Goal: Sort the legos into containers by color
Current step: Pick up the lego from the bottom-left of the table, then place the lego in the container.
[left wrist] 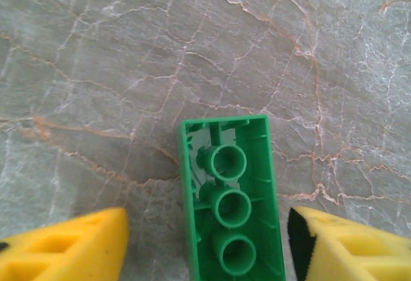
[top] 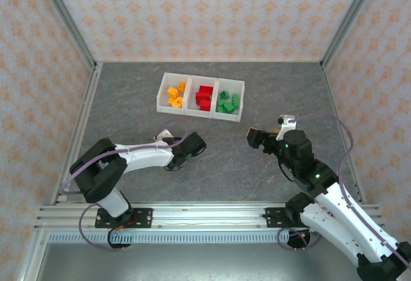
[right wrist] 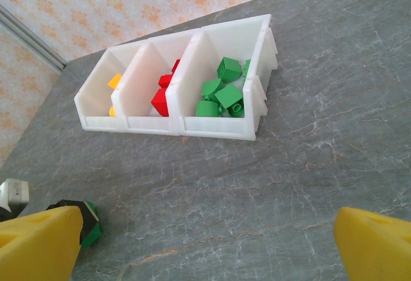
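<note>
Green brick (left wrist: 230, 204): one loose piece, the others lying sorted in the tray.

Top view. The left gripper (top: 187, 147) reaches low over the table (top: 128, 101). The tray (top: 199, 110) of three bins sits beyond it, well apart. The bin with the green bricks (top: 227, 102) is the end one, on the side towards the right gripper (top: 255, 136).

Left wrist view. The brick lies upside down on the table, hollow tubes up, between the two yellow fingers (left wrist: 70, 249). Its long axis runs straight ahead of the gripper, parallel to the fingers, so its long sides face the pads. The fingers stand apart, one on each side, with a gap on both, narrower on the right. Nothing is clamped.

Right wrist view. The right gripper (right wrist: 205, 229) is spread wide with nothing between its fingers. The tray (right wrist: 218, 127) stands ahead of it, green bin closest. The loose brick (right wrist: 92, 233) lies far to its left.

Judgement: the left arm is much the nearer. Closing would pinch the brick across its short width.
</note>
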Tool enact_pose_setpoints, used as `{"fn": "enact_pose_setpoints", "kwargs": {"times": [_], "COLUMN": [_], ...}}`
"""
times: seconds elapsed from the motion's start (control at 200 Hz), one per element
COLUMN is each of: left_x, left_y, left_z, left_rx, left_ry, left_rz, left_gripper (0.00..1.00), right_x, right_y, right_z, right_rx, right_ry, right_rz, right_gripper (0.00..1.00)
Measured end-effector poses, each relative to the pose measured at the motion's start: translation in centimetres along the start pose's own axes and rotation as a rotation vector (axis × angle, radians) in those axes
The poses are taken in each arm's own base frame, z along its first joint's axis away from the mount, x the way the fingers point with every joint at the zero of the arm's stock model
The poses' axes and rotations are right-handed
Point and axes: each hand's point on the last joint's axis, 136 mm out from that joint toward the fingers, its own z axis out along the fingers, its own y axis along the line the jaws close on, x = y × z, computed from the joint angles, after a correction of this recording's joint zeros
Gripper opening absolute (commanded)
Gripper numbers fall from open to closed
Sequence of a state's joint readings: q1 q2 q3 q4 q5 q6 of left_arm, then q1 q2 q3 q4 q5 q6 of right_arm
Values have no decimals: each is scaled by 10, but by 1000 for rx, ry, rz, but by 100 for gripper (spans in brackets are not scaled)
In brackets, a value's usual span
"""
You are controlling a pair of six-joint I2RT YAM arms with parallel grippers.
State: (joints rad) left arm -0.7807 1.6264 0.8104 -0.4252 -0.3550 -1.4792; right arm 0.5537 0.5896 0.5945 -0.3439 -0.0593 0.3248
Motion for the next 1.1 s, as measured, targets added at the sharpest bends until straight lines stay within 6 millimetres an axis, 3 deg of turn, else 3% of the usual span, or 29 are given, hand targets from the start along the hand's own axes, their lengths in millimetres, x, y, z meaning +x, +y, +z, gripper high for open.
{"fn": "enact_pose_setpoints", "kwargs": {"times": [0.43,0.616,0.751,0.956,1.021,1.101], "left_x": [-3,-11,-35,-97,-106,-109], "left_y": [2,-17,-75,-209,-242,-274], "left_z": [7,-1,-33,-111,-117,-105], "left_rx": [-6,41,168,400,425,425], "left_ry": [22,-3,-66,-217,-242,-250], "left_rz": [94,192,264,338,375,427], "left_gripper": [2,0,0,1,1,1], "right_x": [0,-1,-3,-6,-7,-8], "right_y": [0,-1,-5,-10,-11,-13], "right_z": [0,0,0,-2,-3,-4], "right_rx": [0,8,26,57,62,70], "right_ry": [0,-5,-15,-36,-43,-50], "right_rz": [0,1,5,15,16,16], "right_gripper": [100,100,100,100,100,100]}}
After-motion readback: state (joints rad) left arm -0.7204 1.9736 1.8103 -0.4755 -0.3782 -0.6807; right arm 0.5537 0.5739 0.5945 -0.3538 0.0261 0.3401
